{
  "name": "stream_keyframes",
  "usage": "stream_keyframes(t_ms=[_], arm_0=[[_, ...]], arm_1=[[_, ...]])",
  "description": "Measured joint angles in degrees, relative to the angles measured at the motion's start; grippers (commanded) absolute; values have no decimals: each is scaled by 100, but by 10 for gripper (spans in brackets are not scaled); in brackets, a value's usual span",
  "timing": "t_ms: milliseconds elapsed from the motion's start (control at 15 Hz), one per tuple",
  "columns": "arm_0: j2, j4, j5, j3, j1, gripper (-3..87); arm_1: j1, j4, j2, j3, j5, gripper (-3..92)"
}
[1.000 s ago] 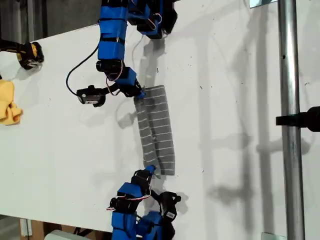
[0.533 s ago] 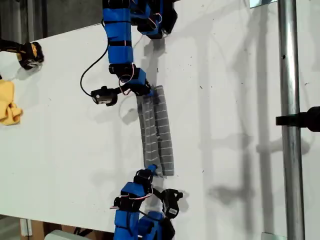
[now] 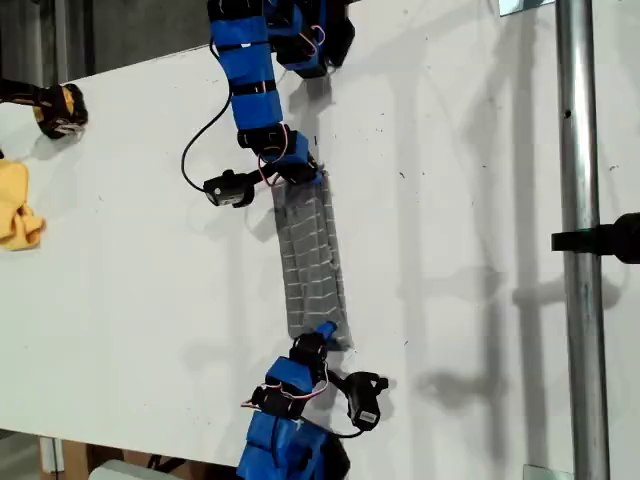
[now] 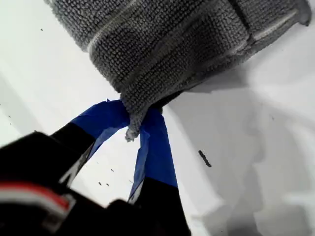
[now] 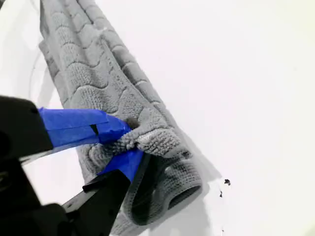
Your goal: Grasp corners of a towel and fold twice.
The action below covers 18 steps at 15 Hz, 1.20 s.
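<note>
While both hands pinch it, towel (image 3: 313, 255) stretched between them

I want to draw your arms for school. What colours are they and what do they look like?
Both arms are chunky bright blue blocks with black motors between them. Thin black cables loop off them, plus little red and white wires. Each end effector has black fingers wrapped in blue tape at the tips.
</note>
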Motion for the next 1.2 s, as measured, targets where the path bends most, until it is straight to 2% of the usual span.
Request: stream_keyframes(t_ms=[133,333,467,600,667,933,1067,1200], arm_0=[[-158,-211,-483,229,88,-12],[-158,-264,-914,545,105,142],[-88,-18,-932,536,176,203],[659,615,-747,422,369,216],[1274,958,-738,413,519,217],[4359,2320,-1020,1107,606,233],[6196,2883,-940,1635,571,222],[7822,2944,-773,2566,413,229]], arm_1=[[18,-62,-272,-9,0,-2],[79,-79,-527,-53,88,11],[141,352,-545,-149,229,176],[132,1477,-466,-501,431,327],[62,1986,-149,-765,466,364],[-114,2988,1266,-1670,510,340],[158,2953,2470,-1459,589,302],[633,2593,4377,-176,896,263]])
